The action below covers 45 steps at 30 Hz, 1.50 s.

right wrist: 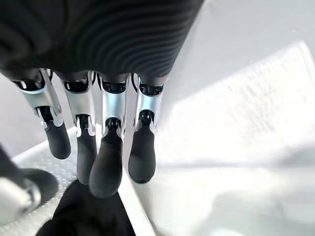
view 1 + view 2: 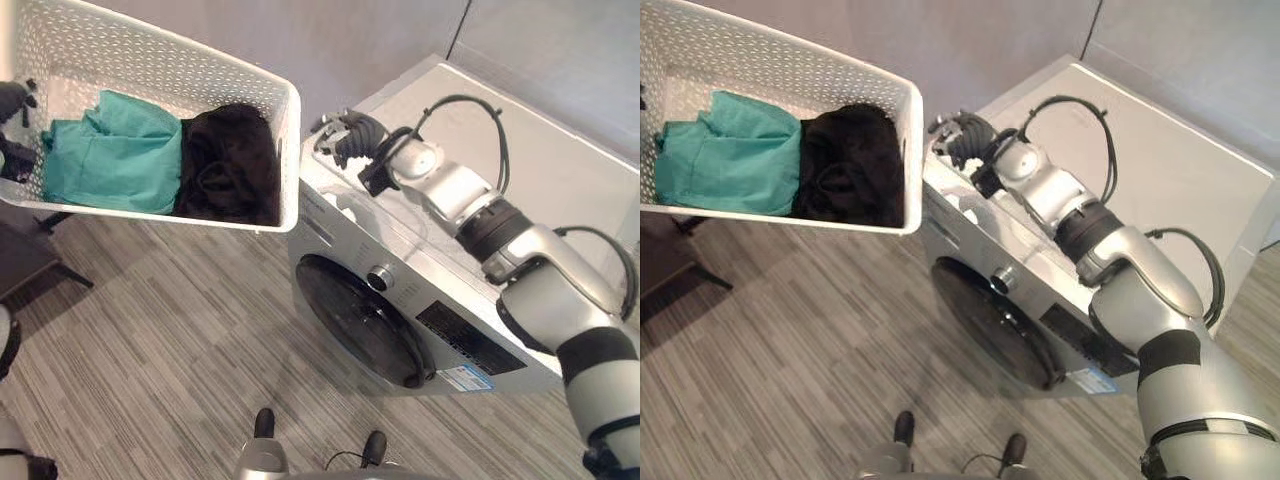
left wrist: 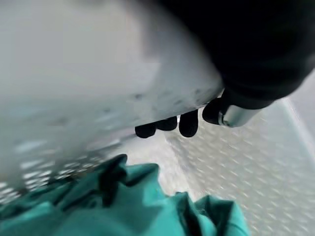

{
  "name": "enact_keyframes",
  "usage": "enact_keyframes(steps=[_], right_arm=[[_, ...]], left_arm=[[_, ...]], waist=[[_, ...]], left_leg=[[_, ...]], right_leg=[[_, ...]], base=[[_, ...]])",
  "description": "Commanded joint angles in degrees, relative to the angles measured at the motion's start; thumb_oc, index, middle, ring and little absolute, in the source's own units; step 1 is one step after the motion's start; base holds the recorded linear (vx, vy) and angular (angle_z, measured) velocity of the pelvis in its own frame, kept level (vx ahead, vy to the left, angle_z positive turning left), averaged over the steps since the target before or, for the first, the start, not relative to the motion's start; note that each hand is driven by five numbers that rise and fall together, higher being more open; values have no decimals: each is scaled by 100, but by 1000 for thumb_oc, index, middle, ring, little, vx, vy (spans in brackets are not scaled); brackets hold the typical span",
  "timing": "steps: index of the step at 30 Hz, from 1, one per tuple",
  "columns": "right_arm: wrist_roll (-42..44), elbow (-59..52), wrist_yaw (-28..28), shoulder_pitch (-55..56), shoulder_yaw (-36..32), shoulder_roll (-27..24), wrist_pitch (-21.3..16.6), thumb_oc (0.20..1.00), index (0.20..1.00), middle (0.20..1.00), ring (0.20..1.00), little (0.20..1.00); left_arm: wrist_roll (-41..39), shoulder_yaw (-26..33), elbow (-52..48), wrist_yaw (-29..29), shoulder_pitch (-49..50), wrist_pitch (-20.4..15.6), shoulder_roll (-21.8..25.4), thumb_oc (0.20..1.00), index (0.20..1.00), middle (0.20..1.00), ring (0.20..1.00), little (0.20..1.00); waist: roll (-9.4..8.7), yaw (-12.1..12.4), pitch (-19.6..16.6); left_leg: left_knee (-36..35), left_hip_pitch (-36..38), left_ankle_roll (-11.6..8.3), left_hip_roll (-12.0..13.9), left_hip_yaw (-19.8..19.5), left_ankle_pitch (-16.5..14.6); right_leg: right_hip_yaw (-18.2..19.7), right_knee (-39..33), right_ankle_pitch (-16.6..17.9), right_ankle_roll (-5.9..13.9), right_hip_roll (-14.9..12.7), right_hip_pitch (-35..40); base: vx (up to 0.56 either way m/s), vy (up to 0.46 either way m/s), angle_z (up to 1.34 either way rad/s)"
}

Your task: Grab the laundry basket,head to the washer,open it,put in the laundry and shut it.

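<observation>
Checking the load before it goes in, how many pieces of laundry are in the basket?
2: a teal garment at the left and a black garment beside it in the white basket; more may lie underneath.

Left hand (image 3: 231,105): fingers curled over something.
Right hand (image 2: 345,140): arm outstretched, fingers (image 1: 110,167) mostly curled, holding nothing.

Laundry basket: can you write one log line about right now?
laundry basket: aloft, left hand curled over rim | contents: teal cloth, black cloth | washer door: shut | right hand: mostly closed by basket

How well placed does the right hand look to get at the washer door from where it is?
Probably not yet: the right hand sits over the washer's top front-left corner beside the basket, while the closed door faces front, well below it; nothing blocks the door.
</observation>
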Motion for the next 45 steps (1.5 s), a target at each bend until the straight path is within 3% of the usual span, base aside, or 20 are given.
enact_keyframes(steps=[1,6,13,28,29,30,31,39,45], right_arm=[[62,581,31,-949,286,87,-262,200,200,200,200,200],[123,498,28,-1048,414,-87,-308,200,200,200,200,200],[135,481,40,-1187,581,-116,-388,200,200,200,200,200],[-108,-91,49,-586,447,41,-260,200,200,200,200,200],[-218,-70,75,-505,462,-4,-201,322,322,322,322,322],[-247,-43,79,-476,457,-24,-164,799,799,799,799,799],[-259,-37,64,-479,448,-33,-154,1000,1000,1000,1000,1000],[-401,103,34,-429,398,-81,-112,1000,1000,1000,1000,1000],[-548,-90,40,-162,273,-387,-133,1000,1000,1000,1000,1000]], left_arm=[[-95,-297,163,-224,-840,-455,-632,200,200,200,200,200],[32,-412,531,-245,-1093,-386,-911,200,200,200,200,200],[281,-612,823,-280,-1371,-302,-848,200,200,200,200,200],[-156,-674,1342,-407,-1891,-47,-160,200,200,200,200,200],[-254,-688,1379,-412,-1961,-25,-86,200,200,200,200,200],[-300,-719,1392,-431,-2009,-13,-84,200,200,200,200,200],[-354,-752,1385,-428,-2059,-20,-85,200,200,200,200,200],[-749,-830,1364,-379,-2368,-33,-52,200,200,200,200,200],[-769,-974,1376,-322,-2736,-40,24,200,200,200,200,200]], waist=[[-122,-261,-146],[-110,-511,-128],[-114,-544,-179],[9,-257,-488],[27,-211,-524],[38,-202,-538],[43,-201,-542],[94,-161,-601],[173,-205,-622]], left_leg=[[-70,-126,-78,202,-24,109],[-70,-73,-81,255,108,72],[-70,65,-87,278,188,22],[-70,216,-53,207,61,-20],[-70,225,-45,195,33,-25],[-70,228,-44,189,15,-24],[-70,230,-44,188,9,-24],[-70,271,-29,176,-20,-23],[-70,323,-29,173,11,-30]], right_leg=[[-97,-11,664,538,-466,-115],[15,-11,648,539,-429,-199],[56,-11,612,547,-411,-136],[-258,-11,587,568,-525,261],[-297,-11,594,569,-541,308],[-313,-11,591,570,-541,335],[-326,-11,591,569,-546,348],[-403,-11,561,555,-571,415],[-426,-11,531,555,-588,463]], base=[[0,0,0],[5,3,-7],[25,-1,-13],[7,2,1],[0,0,0],[-17,9,4],[-18,6,4],[0,0,0],[0,0,0]])
